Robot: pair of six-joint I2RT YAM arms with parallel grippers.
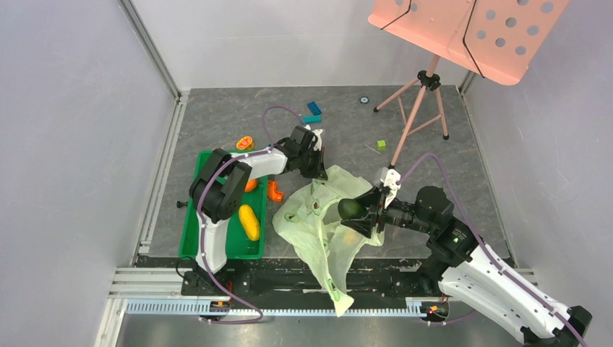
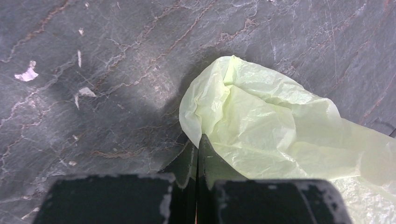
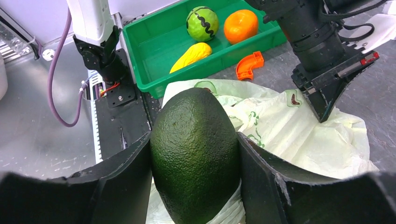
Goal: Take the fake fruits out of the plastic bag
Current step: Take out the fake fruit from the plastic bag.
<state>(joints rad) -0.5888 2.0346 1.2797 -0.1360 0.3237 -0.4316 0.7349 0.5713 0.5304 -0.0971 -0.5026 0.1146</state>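
Avocado [image 3: 195, 158] is clamped by right gripper [image 3: 194, 138]; left wrist view, unlike overhead, shows left gripper [image 2: 198, 150] pinching bag [image 2: 261, 121].

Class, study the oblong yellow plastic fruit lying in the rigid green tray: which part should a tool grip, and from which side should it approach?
I would grip the oblong yellow plastic fruit across its thicker middle, coming straight down from above. It lies flat, roughly along the rigid green tray, whose raised walls block sideways approaches, and its ends taper.
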